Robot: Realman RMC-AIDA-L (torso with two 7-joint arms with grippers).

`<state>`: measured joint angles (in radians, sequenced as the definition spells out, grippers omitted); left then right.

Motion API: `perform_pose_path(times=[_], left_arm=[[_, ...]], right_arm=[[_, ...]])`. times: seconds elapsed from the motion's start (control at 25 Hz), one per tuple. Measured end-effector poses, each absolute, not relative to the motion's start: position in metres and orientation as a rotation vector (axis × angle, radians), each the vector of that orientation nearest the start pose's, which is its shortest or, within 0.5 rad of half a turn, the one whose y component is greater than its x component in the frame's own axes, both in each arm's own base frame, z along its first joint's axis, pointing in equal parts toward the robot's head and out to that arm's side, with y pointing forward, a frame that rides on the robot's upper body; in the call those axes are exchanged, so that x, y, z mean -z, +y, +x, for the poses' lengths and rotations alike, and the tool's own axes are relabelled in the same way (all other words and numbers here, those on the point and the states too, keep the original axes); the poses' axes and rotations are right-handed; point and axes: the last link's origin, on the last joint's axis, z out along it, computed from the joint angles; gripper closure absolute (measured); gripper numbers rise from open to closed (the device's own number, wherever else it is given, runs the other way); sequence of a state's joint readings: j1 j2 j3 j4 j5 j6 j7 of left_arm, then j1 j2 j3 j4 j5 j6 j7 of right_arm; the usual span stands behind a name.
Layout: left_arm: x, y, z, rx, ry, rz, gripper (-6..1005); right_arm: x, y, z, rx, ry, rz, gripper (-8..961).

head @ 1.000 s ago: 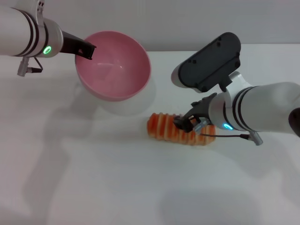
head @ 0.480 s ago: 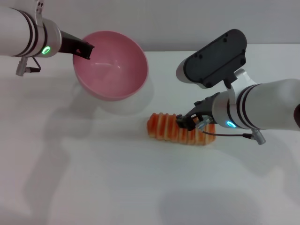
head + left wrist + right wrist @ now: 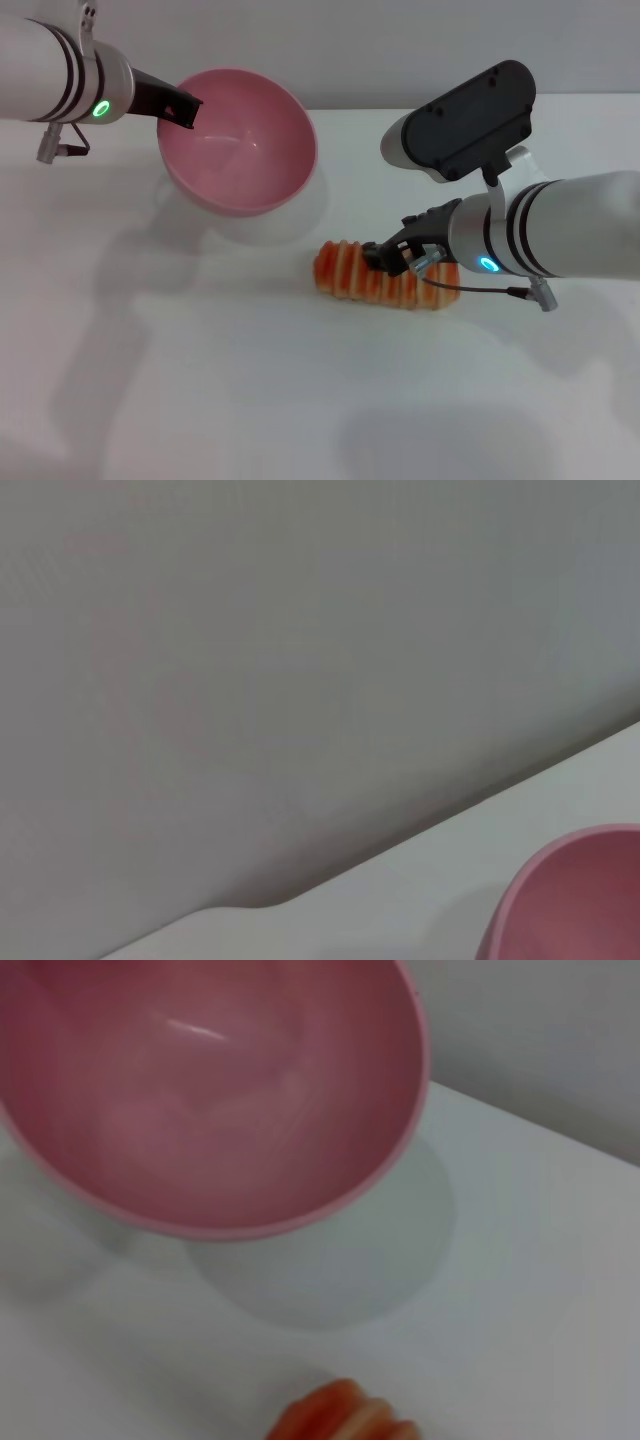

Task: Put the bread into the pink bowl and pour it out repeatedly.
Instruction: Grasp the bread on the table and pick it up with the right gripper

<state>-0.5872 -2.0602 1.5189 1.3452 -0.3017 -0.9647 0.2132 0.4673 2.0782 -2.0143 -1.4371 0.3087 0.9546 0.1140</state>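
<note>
left gripper [image 3: 180,107] is pinched on the rim of the bowl [image 3: 240,140], holding it up off the table [image 3: 200,380] and tilted so the opening faces the camera and toward the right arm; bowl's shadow sits on the table just below it. bowl is empty, glossy inside. bread [image 3: 375,280] lies flat on the table, right of and nearer than the bowl, well clear of it, ridges up, long axis running roughly left-right. right gripper [image 3: 392,256] is down over the middle of the bread, fingertips above the ridged top; fingers are part open above the loaf, not around it. loaf is on the table, not lifted. right wrist view: bowl interior [image 3: 210,1090] fills the upper left of the shot, tilted, with one end of the bread [image 3: 340,1418] poking in at the edge, gap of bare table between them. left wrist view: only a sliver of the bowl rim [image 3: 570,890], table edge and grey wall [image 3: 300,630].
</note>
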Motion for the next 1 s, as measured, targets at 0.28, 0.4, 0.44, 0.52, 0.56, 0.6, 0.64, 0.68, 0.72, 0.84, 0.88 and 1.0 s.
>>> perform_pose_path(times=[0.28,0.4,0.44,0.52,0.56,0.6,0.64,0.68,0.72,0.84,0.88,1.0], left_arm=[[-0.018,0.424,-0.164,-0.109,-0.784,-2.094,952],[-0.018,0.424,-0.164,-0.108,-0.783,-2.094,952],[-0.018,0.424,-0.164,-0.108,-0.783,-2.095,952],[-0.018,0.424,-0.164,-0.108,-0.782,-2.095,952],[-0.018,0.425,-0.164,-0.108,-0.782,-2.095,952],[-0.018,0.425,-0.163,-0.107,-0.782,-2.095,952],[-0.018,0.425,-0.163,-0.106,-0.781,-2.095,952],[-0.018,0.425,-0.163,-0.106,-0.781,-2.095,952],[-0.018,0.425,-0.163,-0.106,-0.781,-2.095,952],[-0.018,0.425,-0.163,-0.106,-0.782,-2.094,952],[-0.018,0.425,-0.163,-0.106,-0.782,-2.094,952],[-0.018,0.425,-0.164,-0.108,-0.785,-2.094,952]], right_arm=[[0.089,0.338,0.152,0.138,0.944,-2.338,373],[0.09,0.34,0.157,0.153,0.959,-2.329,373],[0.09,0.34,0.16,0.161,0.964,-2.326,373],[0.092,0.342,0.163,0.167,0.968,-2.323,373],[0.093,0.342,0.163,0.167,0.967,-2.322,373],[0.094,0.343,0.164,0.17,0.967,-2.322,373],[0.095,0.343,0.164,0.173,0.966,-2.322,373],[0.096,0.344,0.164,0.175,0.964,-2.323,373],[0.096,0.344,0.164,0.176,0.963,-2.324,373],[0.097,0.345,0.164,0.176,0.959,-2.325,374],[0.097,0.345,0.164,0.177,0.96,-2.324,374],[0.098,0.346,0.165,0.181,0.96,-2.323,374]])
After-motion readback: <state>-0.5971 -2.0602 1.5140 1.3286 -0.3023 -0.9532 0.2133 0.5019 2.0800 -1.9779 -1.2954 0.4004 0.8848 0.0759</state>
